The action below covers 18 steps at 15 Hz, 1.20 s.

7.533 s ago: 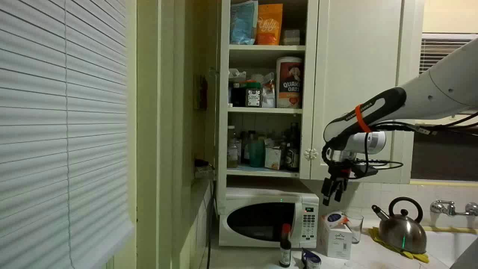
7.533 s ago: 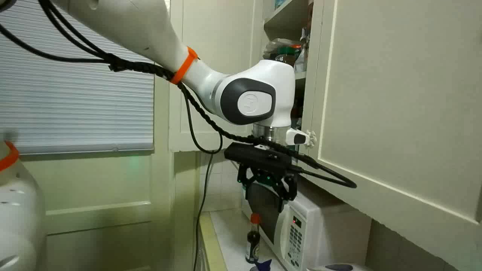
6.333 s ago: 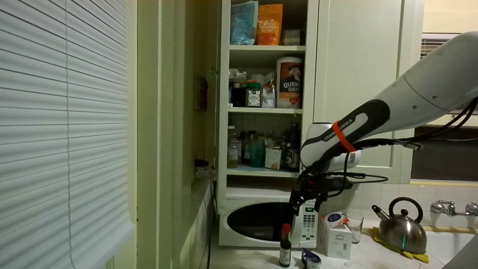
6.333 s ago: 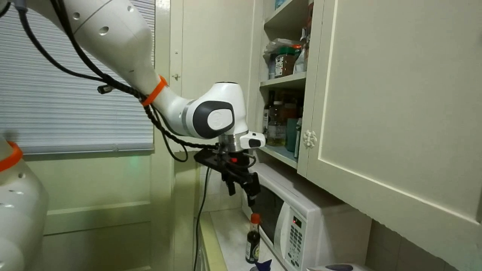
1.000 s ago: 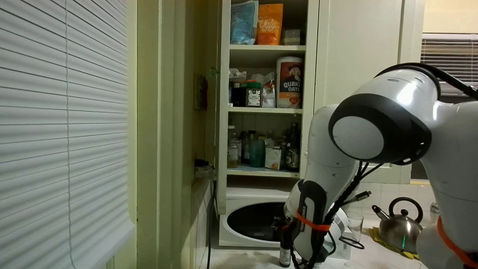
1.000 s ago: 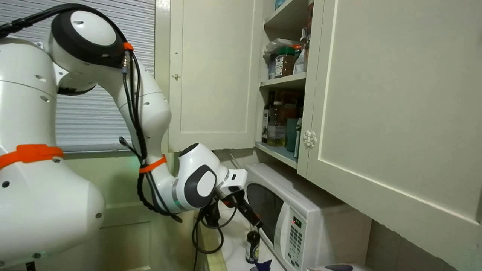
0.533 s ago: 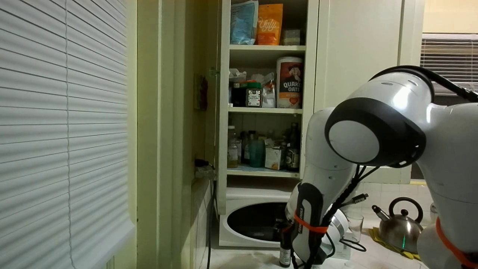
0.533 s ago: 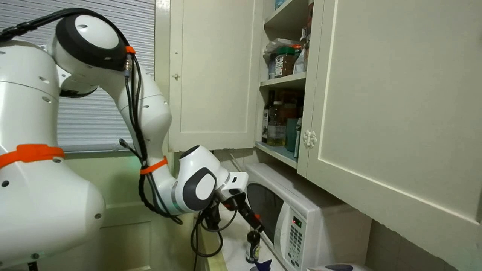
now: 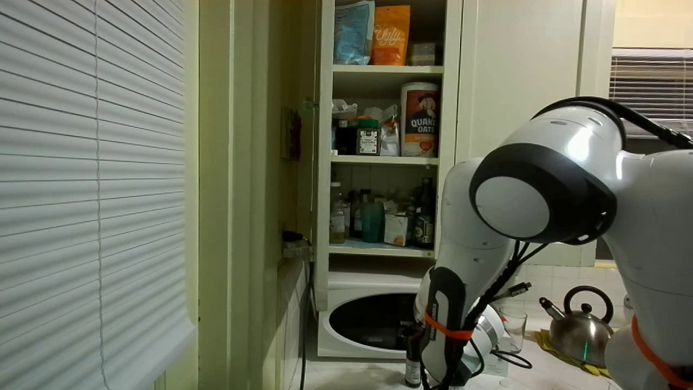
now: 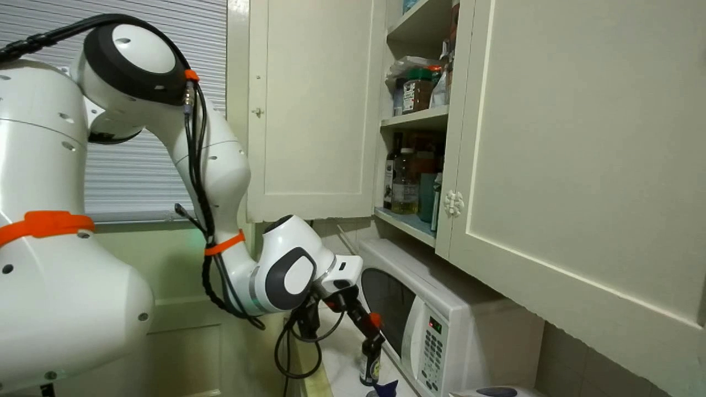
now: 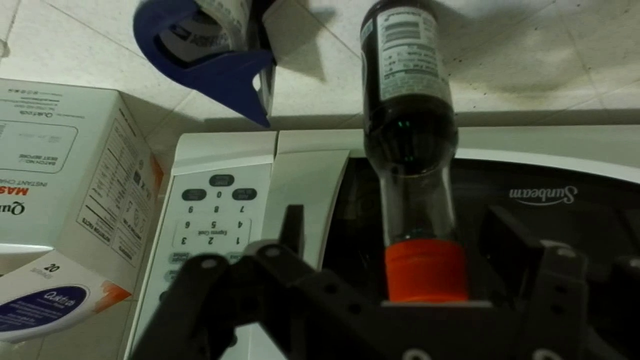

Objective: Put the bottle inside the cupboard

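Observation:
The bottle (image 10: 369,368) stands upright on the counter in front of the microwave. It is dark with a white label and a red cap; its lower part shows in an exterior view (image 9: 413,372). In the wrist view the bottle (image 11: 407,115) has its cap down toward the palm. My gripper (image 11: 400,225) is open, one finger each side of the neck, with gaps on both sides. The gripper (image 10: 374,342) points obliquely down at the bottle's upper part. The cream-white cupboard (image 9: 385,160) stands open above the microwave, its shelves stocked; it also shows in an exterior view (image 10: 416,117).
The white microwave (image 10: 480,325) is close behind the bottle. A blue tape dispenser (image 11: 215,80) and a white box (image 11: 60,145) stand beside it. An open cupboard door (image 10: 314,110) hangs at one side, a shut one (image 10: 579,138) at the other. A kettle (image 9: 584,341) is by the sink.
Over several seconds the arm has come down from above and tilted its open gripper around the bottle's neck. In the last second it has sunk only slightly. The bottle has not moved.

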Available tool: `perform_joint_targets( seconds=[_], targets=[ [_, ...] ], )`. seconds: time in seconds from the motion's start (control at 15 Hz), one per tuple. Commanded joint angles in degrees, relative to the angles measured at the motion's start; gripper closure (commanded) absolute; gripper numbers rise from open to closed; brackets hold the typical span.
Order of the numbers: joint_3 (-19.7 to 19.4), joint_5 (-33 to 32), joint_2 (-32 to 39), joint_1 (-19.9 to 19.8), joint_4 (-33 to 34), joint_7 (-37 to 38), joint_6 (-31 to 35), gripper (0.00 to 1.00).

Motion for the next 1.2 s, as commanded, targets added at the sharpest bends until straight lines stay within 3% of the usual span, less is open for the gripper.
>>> perform_joint_targets(
  seconds=[0.0,0.13,0.2,0.53,0.87,1.13],
  targets=[
    [3.27,2.86,-0.1,-1.56,-0.14,-1.19,-0.66,0.15],
    [3.51,3.08,-0.33,-1.67,-0.07,-1.07,-0.21,0.18],
    [3.66,3.11,-0.31,-1.74,-0.05,-1.07,-0.08,0.24],
    [4.29,3.33,-0.67,-1.92,0.0,-1.0,1.2,0.31],
    [5.1,3.35,-1.29,-2.54,0.04,-0.86,3.46,0.22],
    [5.56,3.34,-2.34,-3.26,0.05,-0.62,6.24,0.33]
  ],
)
